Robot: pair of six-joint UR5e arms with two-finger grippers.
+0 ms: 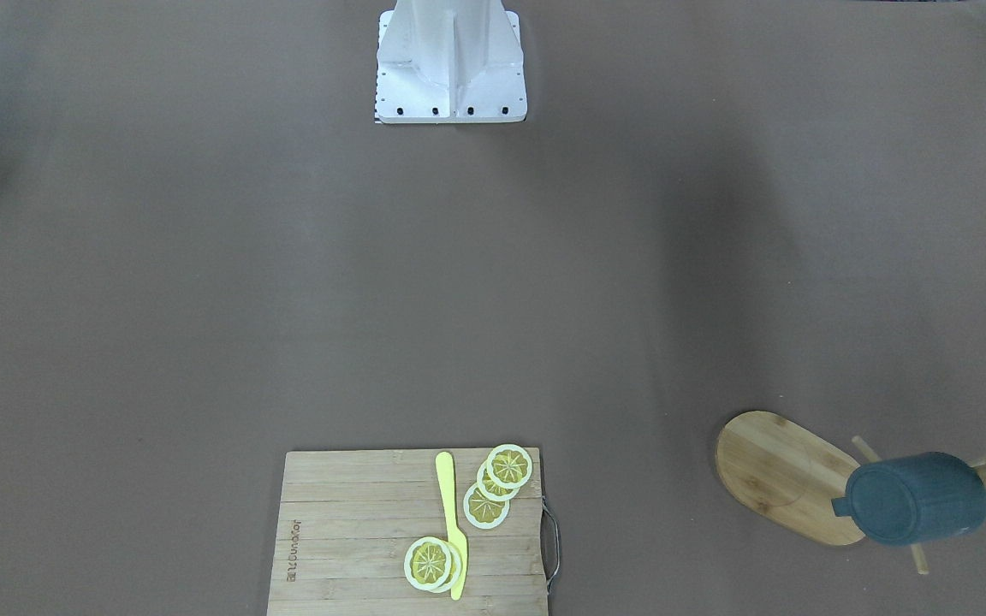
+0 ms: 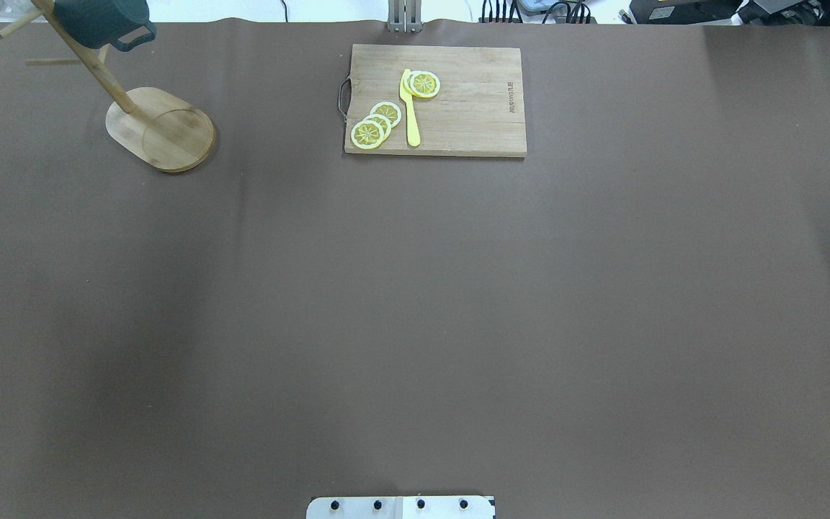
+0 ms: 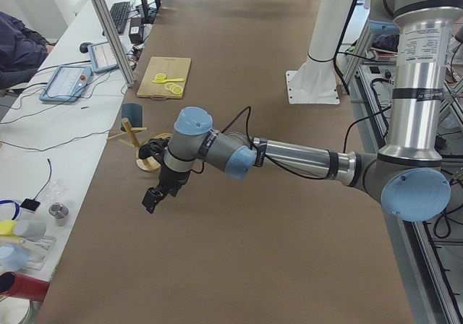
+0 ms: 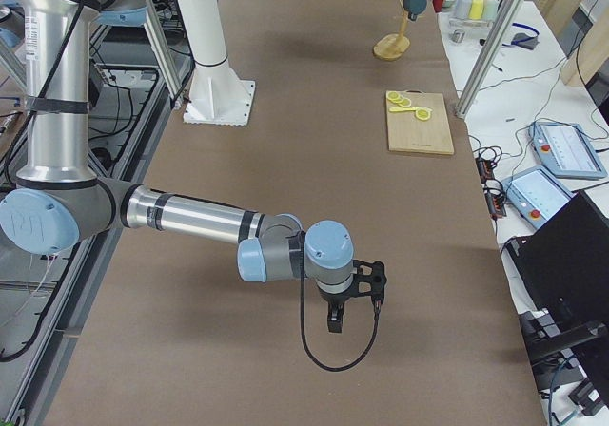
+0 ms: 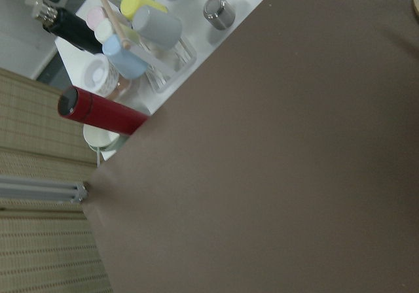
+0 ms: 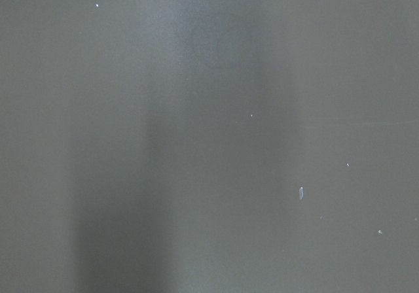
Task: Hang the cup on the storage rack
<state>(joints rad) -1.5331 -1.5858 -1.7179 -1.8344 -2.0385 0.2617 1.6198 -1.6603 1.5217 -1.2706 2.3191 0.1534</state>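
Note:
The dark slate-blue cup (image 1: pixel 917 500) hangs on a peg of the bamboo storage rack (image 1: pixel 780 475), mouth towards the post, handle over the oval base. In the overhead view the cup (image 2: pixel 101 18) and rack (image 2: pixel 163 130) stand at the far left corner. My left gripper (image 3: pixel 152 199) shows only in the exterior left view, above the table and a short way from the rack (image 3: pixel 129 132); I cannot tell if it is open. My right gripper (image 4: pixel 335 321) shows only in the exterior right view, far from the cup (image 4: pixel 414 3); I cannot tell its state.
A wooden cutting board (image 2: pixel 472 115) with lemon slices (image 2: pixel 375 126) and a yellow knife (image 2: pixel 410 108) lies at the far middle of the table. A red bottle (image 5: pixel 101 110) and several pastel cups (image 5: pixel 141 25) stand off the table's left end.

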